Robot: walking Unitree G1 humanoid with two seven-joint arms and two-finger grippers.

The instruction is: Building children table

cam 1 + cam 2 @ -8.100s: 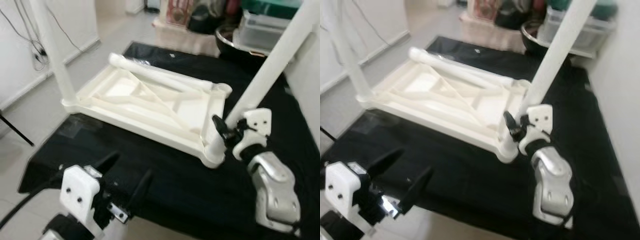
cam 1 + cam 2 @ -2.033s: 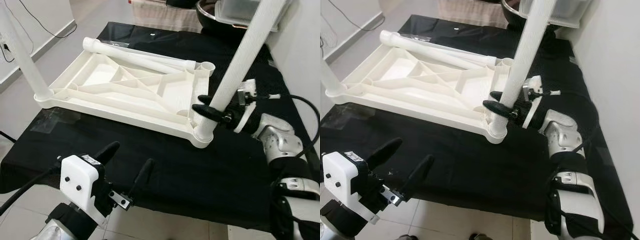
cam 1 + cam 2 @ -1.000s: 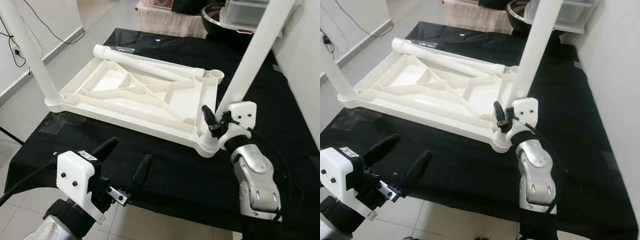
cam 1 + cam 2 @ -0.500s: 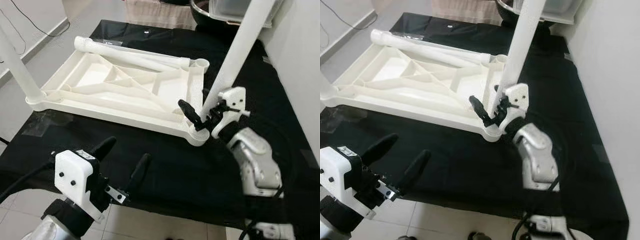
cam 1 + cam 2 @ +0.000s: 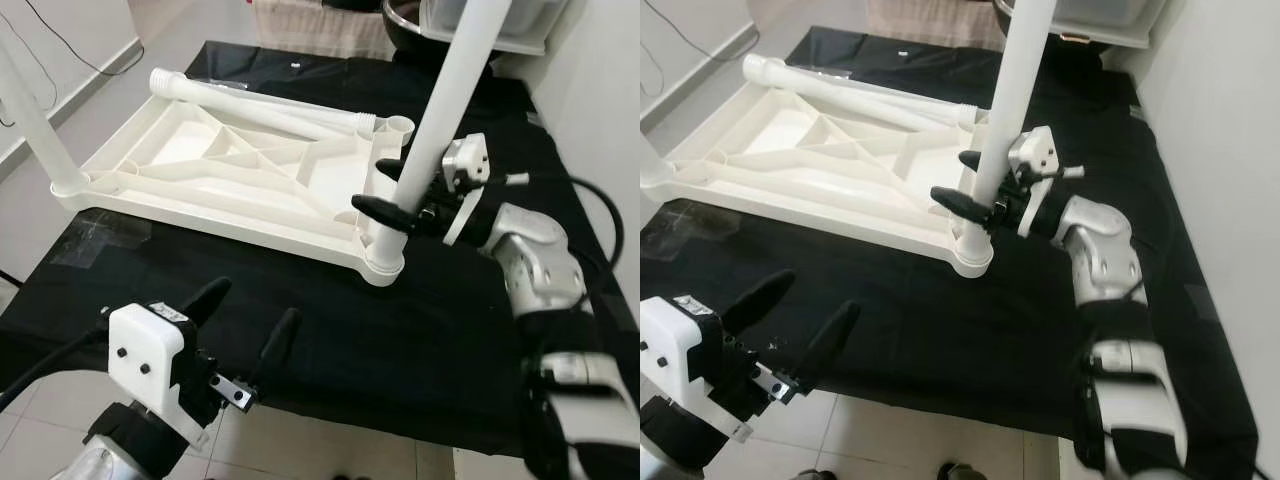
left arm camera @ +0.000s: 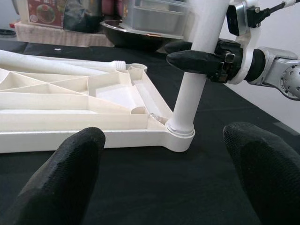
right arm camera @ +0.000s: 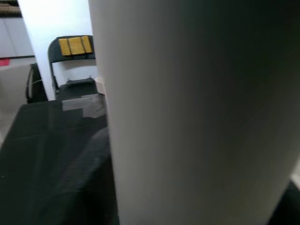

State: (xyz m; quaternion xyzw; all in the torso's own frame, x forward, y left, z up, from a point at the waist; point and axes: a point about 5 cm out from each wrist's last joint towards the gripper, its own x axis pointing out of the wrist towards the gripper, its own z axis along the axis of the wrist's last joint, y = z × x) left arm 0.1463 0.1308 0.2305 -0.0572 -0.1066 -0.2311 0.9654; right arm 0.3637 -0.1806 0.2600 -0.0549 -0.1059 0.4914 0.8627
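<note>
Left eye view shows the right hand (image 5: 392,190) clasping the upright white table leg (image 5: 432,130) at the upturned tabletop's (image 5: 230,180) near right corner on the black surface (image 5: 420,330), left hand (image 5: 240,325) wide open nearby.

The white plastic tabletop (image 5: 250,185) lay upside down on black cloth, ribbed underside up. One leg (image 5: 437,118) stood upright in its near right corner socket; another (image 5: 30,118) stood at the near left corner. A third leg (image 5: 262,103) (unfitted) lay along the far edge.
</note>
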